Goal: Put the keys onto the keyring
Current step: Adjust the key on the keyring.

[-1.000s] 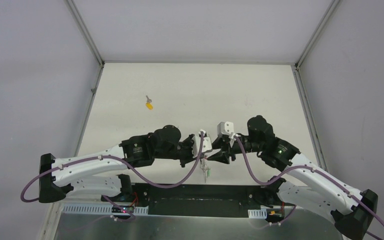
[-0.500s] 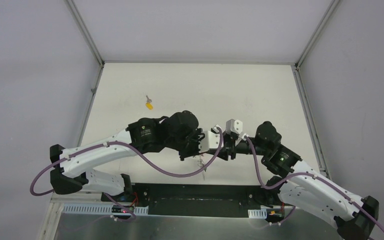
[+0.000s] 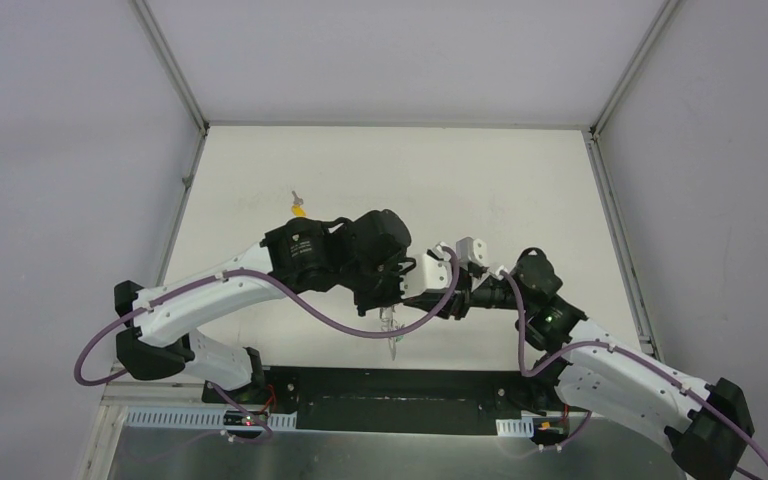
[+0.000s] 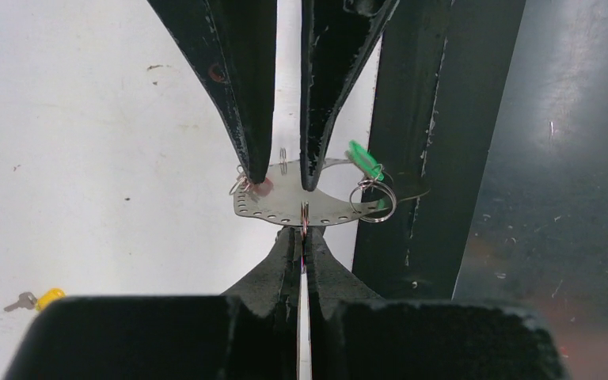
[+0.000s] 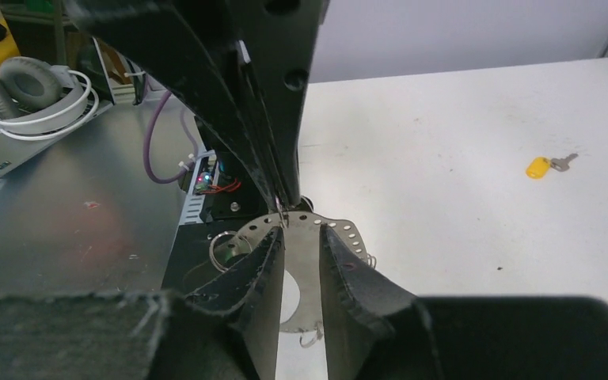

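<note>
Keyring [image 4: 317, 207]: flat perforated crescent, held in the air above the table's near edge, mid-scene. Left gripper [image 4: 304, 233] is clamped on its rim. Right gripper [image 4: 283, 178] straddles the opposite rim, jaws apart, no grip evident. Green key [image 4: 362, 161] hangs from one end, apparently threaded. Over the last second both wrists rose slightly and turned, probably re-gripping. Yellow key [image 3: 300, 209] unmoved, far left, not yet fetched.

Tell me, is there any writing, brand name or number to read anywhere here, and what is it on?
No text can be read.
The left arm's black joint carries a tiny pale mark, too small to read.
The yellow key tag, the green key tag and the keyring show no writing.
</note>
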`<state>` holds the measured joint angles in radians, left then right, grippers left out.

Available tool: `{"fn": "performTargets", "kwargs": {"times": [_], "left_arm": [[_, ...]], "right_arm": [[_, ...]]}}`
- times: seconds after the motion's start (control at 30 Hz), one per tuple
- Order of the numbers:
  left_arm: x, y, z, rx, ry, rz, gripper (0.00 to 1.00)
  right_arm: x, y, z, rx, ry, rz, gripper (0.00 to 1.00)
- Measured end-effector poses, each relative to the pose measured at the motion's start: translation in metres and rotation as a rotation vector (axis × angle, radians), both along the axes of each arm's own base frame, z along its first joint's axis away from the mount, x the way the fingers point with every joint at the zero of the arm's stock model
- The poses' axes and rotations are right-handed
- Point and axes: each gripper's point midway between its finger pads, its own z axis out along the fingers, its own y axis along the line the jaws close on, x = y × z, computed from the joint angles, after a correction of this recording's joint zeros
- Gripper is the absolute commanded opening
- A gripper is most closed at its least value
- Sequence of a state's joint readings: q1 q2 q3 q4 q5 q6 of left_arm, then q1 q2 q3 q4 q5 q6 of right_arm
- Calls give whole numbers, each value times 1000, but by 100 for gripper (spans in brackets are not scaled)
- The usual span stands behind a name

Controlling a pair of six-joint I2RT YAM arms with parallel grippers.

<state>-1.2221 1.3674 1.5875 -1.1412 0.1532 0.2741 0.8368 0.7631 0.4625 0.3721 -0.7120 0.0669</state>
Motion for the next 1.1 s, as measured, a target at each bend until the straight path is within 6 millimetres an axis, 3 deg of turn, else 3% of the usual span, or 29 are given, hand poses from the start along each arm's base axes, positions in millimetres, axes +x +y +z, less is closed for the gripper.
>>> {"fn": "performTargets", "kwargs": {"times": [0.2, 0.47, 0.73, 0.93, 1.1], "left_arm": [[1, 3, -5, 36, 4, 12, 0], [2, 2, -2, 30, 5, 20, 0], [2, -3, -1, 11, 11, 26, 0], [1, -2, -4, 13, 15, 28, 0], [3, -2, -1, -19, 2, 46, 40]], "right_arm": [[-5, 4, 8, 35, 0, 43, 26], [-8, 12, 3, 31, 17, 76, 26], [-9, 16, 3, 37, 22, 89, 2], [-10, 17, 0, 27, 30, 99, 0], [-10, 16, 1, 30, 23, 94, 0]]}}
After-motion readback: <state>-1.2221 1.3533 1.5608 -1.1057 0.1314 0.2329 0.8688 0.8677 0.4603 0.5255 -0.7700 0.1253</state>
